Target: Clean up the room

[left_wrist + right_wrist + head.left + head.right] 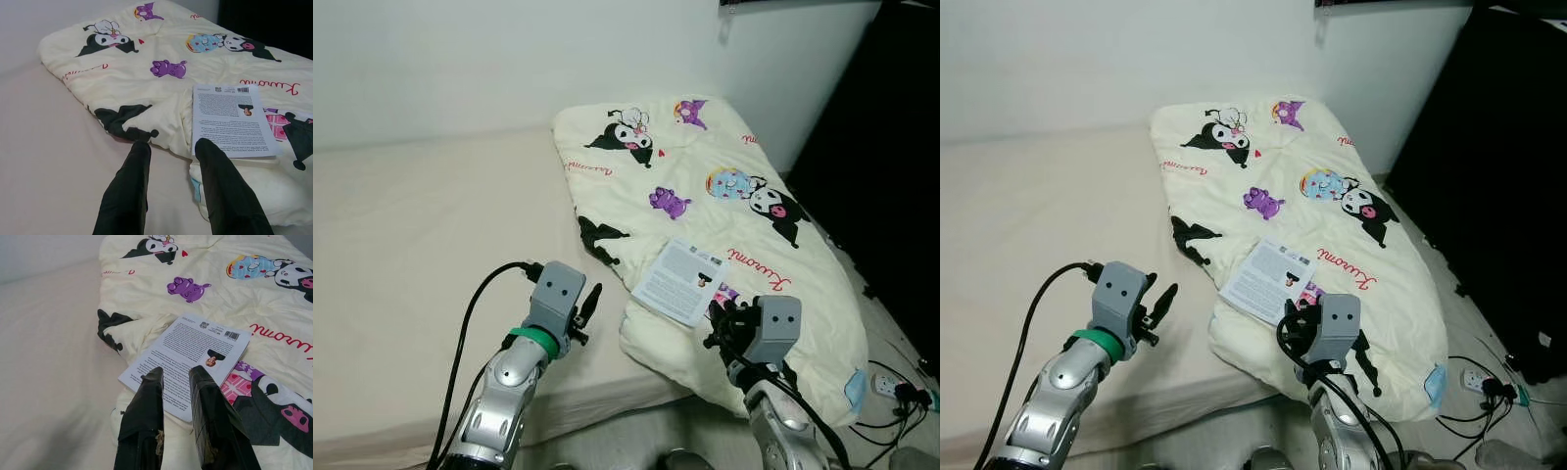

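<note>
Left eye view: bed [401,225] w/ beige sheet is filling the left half. Cream cartoon-print quilt [705,186] is lying folded along the bed's right side, near edge overhanging the mattress. White book [681,279], back cover up, is resting on the quilt near its front edge. Left end effector [591,299] is hovering over bare sheet just left of the quilt; right end effector [719,318] is sitting at the quilt's front edge, just below the book. White power strip [886,385] w/ cables is lying on the floor at far right.

Right eye view: same layout. Blue printed patch [1435,384] is showing at the quilt's lower right corner, by the floor.

Left wrist view: left fingers [128,191] are standing apart, released, nothing between them, aimed at the quilt edge; book beyond the one finger.

Right wrist view: right fingers [146,418] are sitting slightly parted, released, tips over the book's near edge; contact w/ the cover: cannot tell.

No containers in view.
</note>
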Tool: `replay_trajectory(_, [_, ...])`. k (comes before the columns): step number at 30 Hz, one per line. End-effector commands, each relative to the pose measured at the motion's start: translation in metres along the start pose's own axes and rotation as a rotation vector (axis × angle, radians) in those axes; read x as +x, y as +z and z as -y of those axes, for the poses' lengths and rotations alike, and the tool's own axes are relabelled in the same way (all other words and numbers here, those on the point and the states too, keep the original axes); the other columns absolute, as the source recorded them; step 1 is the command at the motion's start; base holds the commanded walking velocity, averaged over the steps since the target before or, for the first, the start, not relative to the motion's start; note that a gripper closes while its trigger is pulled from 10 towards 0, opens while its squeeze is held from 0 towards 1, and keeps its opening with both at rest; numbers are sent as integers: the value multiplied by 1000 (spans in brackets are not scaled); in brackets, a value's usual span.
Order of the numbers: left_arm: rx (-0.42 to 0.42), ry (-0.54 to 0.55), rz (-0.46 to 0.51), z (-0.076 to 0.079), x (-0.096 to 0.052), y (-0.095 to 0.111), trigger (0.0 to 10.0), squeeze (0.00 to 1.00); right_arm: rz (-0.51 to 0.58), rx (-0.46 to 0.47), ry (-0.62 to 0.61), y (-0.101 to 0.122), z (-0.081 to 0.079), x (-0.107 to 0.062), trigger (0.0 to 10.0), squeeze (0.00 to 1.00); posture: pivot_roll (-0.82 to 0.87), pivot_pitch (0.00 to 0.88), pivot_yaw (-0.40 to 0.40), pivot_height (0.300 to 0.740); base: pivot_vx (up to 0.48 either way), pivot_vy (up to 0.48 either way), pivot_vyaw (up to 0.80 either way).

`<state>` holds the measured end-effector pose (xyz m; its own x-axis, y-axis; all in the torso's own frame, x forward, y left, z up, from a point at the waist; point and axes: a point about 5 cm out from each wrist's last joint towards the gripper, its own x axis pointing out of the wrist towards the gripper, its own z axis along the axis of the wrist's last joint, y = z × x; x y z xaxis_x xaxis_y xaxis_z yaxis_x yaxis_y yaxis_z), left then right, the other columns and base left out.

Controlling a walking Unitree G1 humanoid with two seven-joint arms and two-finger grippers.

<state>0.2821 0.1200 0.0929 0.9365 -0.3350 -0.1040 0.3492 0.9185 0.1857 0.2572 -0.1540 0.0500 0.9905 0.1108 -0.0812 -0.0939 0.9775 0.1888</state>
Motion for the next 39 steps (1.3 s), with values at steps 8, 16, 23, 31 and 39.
replay_trajectory(8, [-9, -9, -1, 2, 1, -1, 10000, 0, -17, 11, -14, -5, 2, -2, 10000, 0, -118, 25, 69, 650, 0, 0, 0])
replay_trajectory(16, [-10, -7, -1, 3, 1, -1, 10000, 0, -21, 14, -14, -5, 2, -2, 10000, 0, -120, 26, 68, 620, 0, 0, 0])
replay_trajectory(23, [-8, -6, 2, 3, 2, 0, 10000, 0, -10, 47, 6, -3, 2, -1, 10000, 0, -117, 30, 73, 615, 0, 0, 0])
replay_trajectory(31, [-2, 9, 17, -1, 4, 6, 10000, 0, 41, 165, 231, 17, -11, 1, 10000, 0, -110, 42, 81, 615, 0, 0, 0])
replay_trajectory(39, [0, 18, 31, -2, 5, 11, 10000, 0, 69, 234, 250, 27, -2, 4, 10000, 0, -104, 53, 82, 615, 0, 0, 0])
